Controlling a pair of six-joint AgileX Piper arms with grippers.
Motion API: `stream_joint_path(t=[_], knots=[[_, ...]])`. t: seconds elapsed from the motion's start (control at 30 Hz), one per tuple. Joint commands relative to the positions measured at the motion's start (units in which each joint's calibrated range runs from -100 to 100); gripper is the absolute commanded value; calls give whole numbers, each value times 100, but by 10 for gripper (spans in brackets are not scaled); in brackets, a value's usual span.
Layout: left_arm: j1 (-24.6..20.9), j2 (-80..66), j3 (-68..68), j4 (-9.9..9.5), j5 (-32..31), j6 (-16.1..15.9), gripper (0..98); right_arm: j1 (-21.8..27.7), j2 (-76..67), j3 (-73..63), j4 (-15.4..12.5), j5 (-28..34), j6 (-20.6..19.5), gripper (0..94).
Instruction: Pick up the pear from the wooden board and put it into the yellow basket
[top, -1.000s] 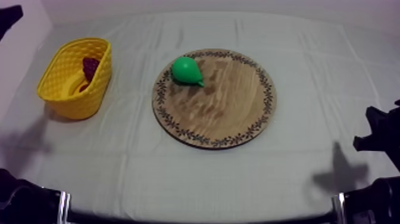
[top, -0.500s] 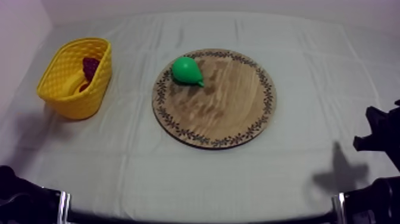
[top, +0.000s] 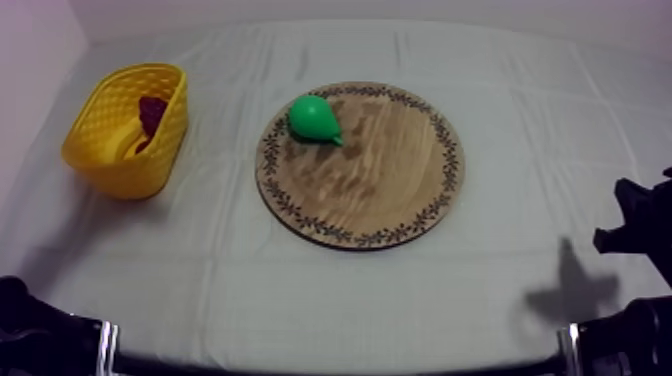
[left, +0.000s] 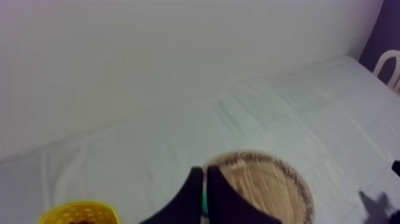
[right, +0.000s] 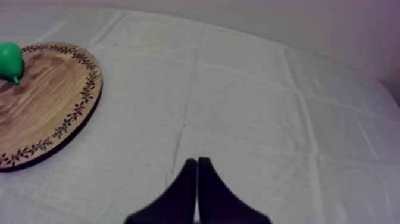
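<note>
Smooth pear lay on round grained board, woven yellow basket apart; left gripper and right gripper were closed, empty.

Soft dim light, faint shadows on cloth

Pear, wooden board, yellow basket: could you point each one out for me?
pear (top: 313, 117), top view, on its round green body.
wooden board (top: 395, 175), top view, on bare wood right of centre.
yellow basket (top: 148, 155), top view, on its woven outer wall.

The left hand and right hand are black, tapering wedges.
</note>
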Motion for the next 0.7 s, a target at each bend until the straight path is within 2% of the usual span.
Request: stream_joint_path(t=[0.0, 0.17, 0.3, 0.5, 0.67], knots=[[82, 327, -268, -21, 284, 83, 0, 1, 1, 5, 0, 6, 2, 5], [252, 939, -691, -73, 728, 337, 0, 1, 1, 5, 0, 6, 2, 5], [313, 1454, -865, -130, 878, 661, 0, 1, 1, 5, 0, 6, 2, 5], [356, 2223, -1232, -124, 1210, 1057, 0, 1, 1, 5, 0, 6, 2, 5], [405, 2806, -1533, -44, 1559, 1301, 0, 1, 1, 5, 0, 6, 2, 5]])
